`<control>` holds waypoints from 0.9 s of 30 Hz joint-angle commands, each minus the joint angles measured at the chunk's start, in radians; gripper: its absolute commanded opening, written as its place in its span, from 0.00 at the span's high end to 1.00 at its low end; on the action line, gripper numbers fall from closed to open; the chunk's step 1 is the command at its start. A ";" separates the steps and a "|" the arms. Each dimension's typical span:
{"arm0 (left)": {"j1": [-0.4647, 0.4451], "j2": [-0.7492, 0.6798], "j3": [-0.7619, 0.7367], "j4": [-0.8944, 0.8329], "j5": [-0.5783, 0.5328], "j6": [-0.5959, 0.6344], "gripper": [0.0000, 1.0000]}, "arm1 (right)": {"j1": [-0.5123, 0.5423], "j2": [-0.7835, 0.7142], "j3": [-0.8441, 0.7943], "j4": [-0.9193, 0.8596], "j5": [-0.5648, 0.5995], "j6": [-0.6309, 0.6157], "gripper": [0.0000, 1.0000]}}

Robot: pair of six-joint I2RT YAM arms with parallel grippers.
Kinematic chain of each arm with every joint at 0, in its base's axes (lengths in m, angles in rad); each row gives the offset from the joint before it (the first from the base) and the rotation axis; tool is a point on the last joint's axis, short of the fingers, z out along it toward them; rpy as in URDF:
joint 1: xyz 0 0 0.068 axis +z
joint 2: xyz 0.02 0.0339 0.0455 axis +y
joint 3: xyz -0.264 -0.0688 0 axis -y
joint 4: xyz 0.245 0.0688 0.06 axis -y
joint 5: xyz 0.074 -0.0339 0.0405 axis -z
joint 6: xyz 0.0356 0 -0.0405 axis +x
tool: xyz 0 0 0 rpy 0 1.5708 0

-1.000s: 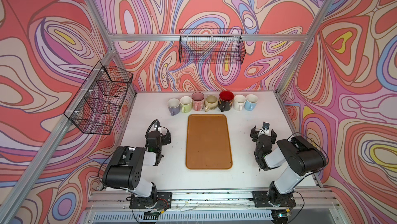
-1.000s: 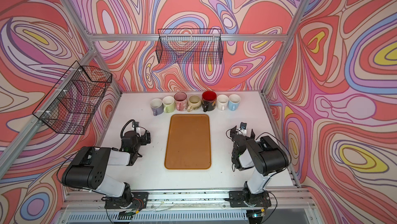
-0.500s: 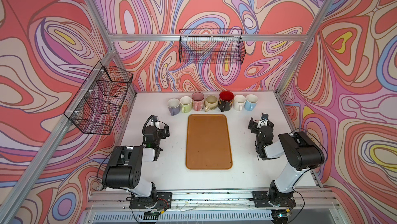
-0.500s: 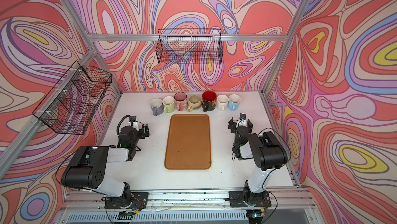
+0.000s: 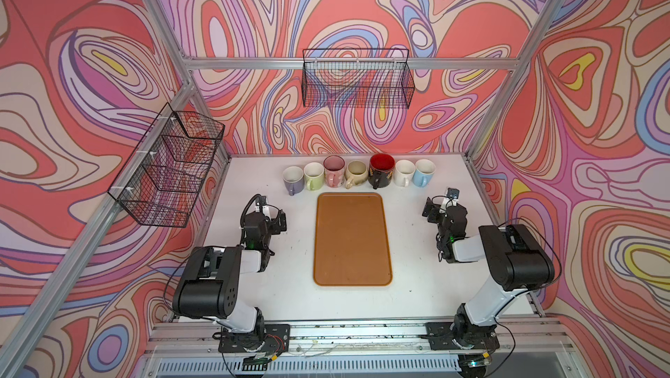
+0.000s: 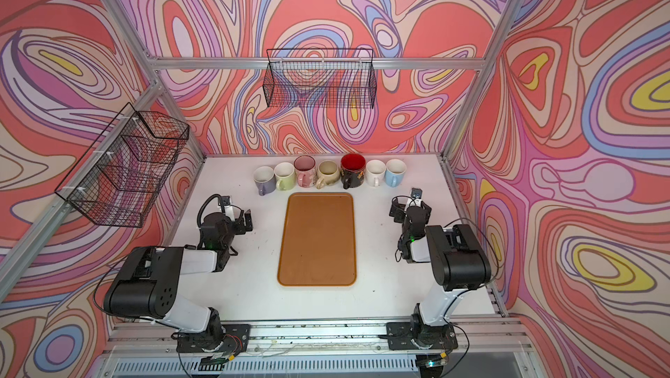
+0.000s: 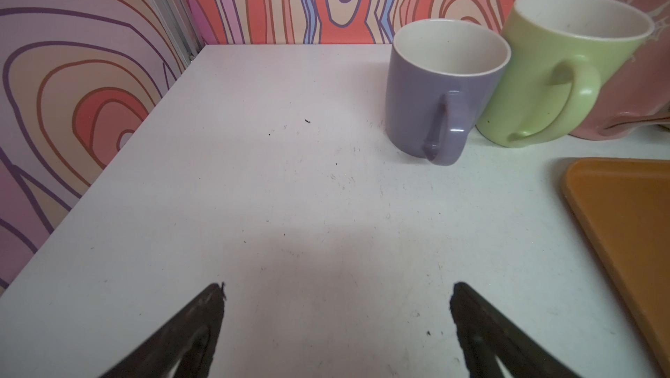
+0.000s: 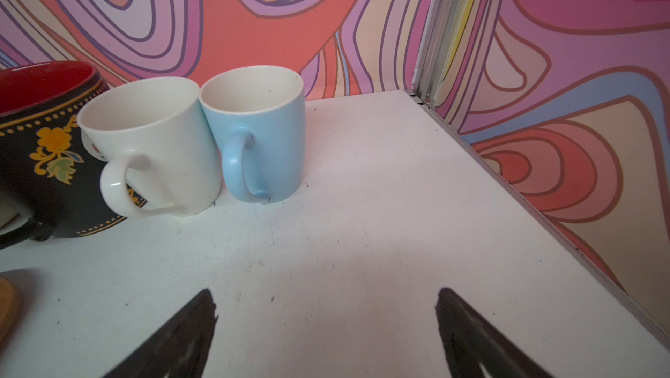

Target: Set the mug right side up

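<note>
Several mugs stand in a row at the back of the table, every one with its mouth up: purple mug (image 5: 293, 180) (image 7: 440, 93), green mug (image 5: 313, 175) (image 7: 551, 68), pink mug (image 5: 334, 170), beige mug (image 5: 356, 173), black-and-red mug (image 5: 381, 169) (image 8: 40, 147), white mug (image 5: 404, 173) (image 8: 152, 140), blue mug (image 5: 424, 172) (image 8: 259, 129). My left gripper (image 5: 274, 214) (image 7: 337, 296) is open and empty, short of the purple mug. In front of the blue mug, my right gripper (image 5: 440, 205) (image 8: 324, 302) is also open and empty.
An empty brown tray (image 5: 351, 238) (image 6: 317, 238) lies mid-table between the arms. One wire basket (image 5: 166, 166) hangs on the left wall and another wire basket (image 5: 357, 79) on the back wall. The enclosure walls close in the table's sides.
Both grippers have moved away from the table's front toward the row of mugs, staying open. The mugs and tray have not moved.
</note>
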 commanded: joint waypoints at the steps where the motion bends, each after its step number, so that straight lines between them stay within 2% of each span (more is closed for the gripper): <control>1: 0.002 0.001 -0.003 0.019 0.009 -0.003 0.00 | 0.002 -0.008 -0.007 -0.014 -0.011 0.009 0.02; 27: 0.002 0.000 -0.003 0.019 0.010 -0.002 0.00 | 0.003 -0.008 0.001 -0.033 -0.054 -0.010 0.01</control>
